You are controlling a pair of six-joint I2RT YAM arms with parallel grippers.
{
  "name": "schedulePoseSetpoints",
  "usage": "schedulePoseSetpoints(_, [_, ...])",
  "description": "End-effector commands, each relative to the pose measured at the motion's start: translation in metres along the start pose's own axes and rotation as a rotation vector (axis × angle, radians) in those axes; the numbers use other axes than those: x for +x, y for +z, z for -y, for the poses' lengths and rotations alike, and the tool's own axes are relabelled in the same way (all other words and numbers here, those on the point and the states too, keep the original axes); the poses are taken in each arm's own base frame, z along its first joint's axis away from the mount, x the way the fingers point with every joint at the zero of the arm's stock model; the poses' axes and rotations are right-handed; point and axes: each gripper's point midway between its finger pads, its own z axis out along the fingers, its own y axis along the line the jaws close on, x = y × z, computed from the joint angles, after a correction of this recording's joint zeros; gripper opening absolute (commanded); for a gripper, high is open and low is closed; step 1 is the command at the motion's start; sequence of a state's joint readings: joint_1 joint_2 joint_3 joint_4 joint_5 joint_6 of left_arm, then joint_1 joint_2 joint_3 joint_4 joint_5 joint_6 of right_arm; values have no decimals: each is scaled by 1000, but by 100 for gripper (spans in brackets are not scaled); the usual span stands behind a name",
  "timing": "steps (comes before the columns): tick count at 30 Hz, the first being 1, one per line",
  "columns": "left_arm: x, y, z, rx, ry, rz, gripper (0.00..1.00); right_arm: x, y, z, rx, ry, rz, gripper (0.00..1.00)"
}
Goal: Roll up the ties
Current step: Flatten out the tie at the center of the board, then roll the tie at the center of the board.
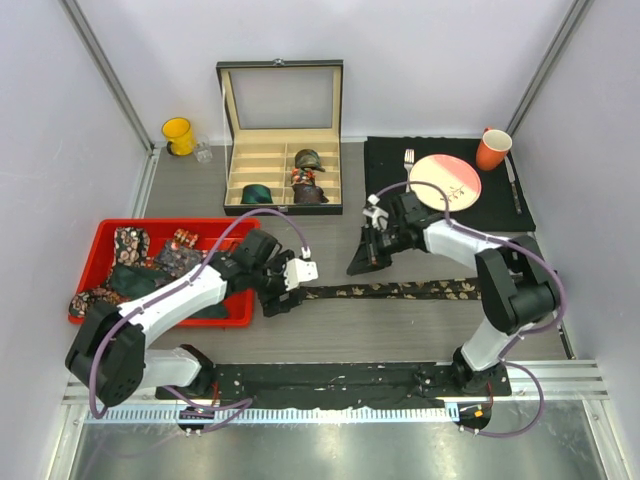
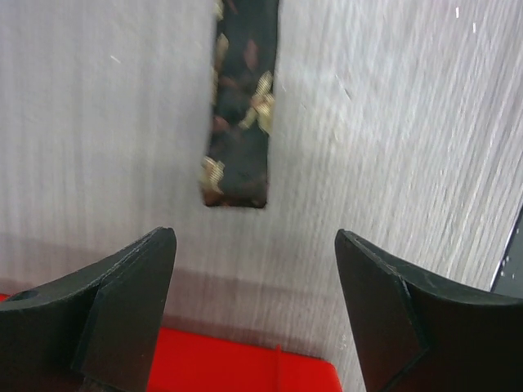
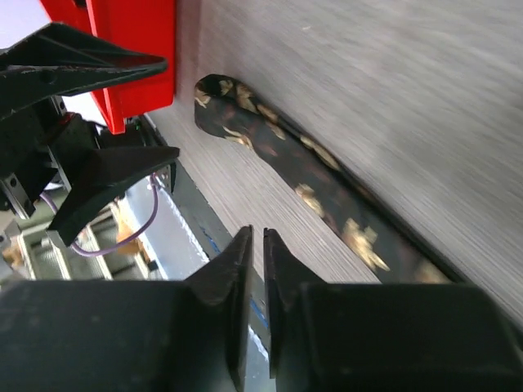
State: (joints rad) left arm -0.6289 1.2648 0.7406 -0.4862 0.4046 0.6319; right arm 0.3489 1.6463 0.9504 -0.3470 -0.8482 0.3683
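Note:
One dark floral tie point(image 1: 400, 290) lies flat and straight on the table, running left to right. My left gripper point(image 1: 275, 300) hangs open just off its left end, which shows squared-off in the left wrist view point(image 2: 239, 122) ahead of the wide-apart fingers point(image 2: 253, 235). My right gripper point(image 1: 358, 265) hovers just behind the tie's left part, shut to a thin slit with nothing in it point(image 3: 256, 233); the tie point(image 3: 327, 196) runs beside it. More ties point(image 1: 140, 262) lie heaped in the red tray point(image 1: 160, 225). Rolled ties point(image 1: 307, 190) sit in the open box point(image 1: 283, 140).
A black mat point(image 1: 400, 195) at the back right carries a plate point(image 1: 445, 182), fork point(image 1: 408, 160), knife point(image 1: 513, 185) and orange cup point(image 1: 493, 150). A yellow mug point(image 1: 178, 135) and small glass point(image 1: 203, 152) stand at the back left. The red tray's corner point(image 2: 221, 363) lies under my left fingers.

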Motion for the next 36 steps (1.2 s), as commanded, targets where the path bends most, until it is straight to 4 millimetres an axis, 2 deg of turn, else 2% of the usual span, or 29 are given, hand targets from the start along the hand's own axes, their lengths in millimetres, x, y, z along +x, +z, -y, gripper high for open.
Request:
schedulePoseSetpoints(1, [-2,1,-4,-9,81,32,83,-2,35,-21,-57,-32,-16,12])
schedulePoseSetpoints(2, [1,4,-5,-7,84,23,83,3,44,-28,-64,-53,-38,11])
schedulePoseSetpoints(5, [7,10,-4,12,108,10,82,7,63,-31,-69,-62,-68,1])
schedulePoseSetpoints(9, [12,20,-7,20,121,2,80,11,79,-29,-66,-54,-108,1])
schedulePoseSetpoints(14, [9,29,-13,19,131,15,76,12,90,-24,-52,-47,-124,1])
schedulePoseSetpoints(19, [7,36,-17,17,120,21,66,11,99,-13,-30,-38,-132,1])
schedulePoseSetpoints(22, [5,38,-19,9,92,23,55,15,103,-3,-11,-21,-147,1])
schedulePoseSetpoints(23, [3,37,-22,-1,85,26,49,16,104,-1,-8,-21,-149,1])
schedulePoseSetpoints(28, [-9,27,-18,6,92,71,38,18,109,10,18,-7,-166,1])
schedulePoseSetpoints(36, [-43,23,-18,45,38,131,27,14,109,6,15,-19,-161,1])
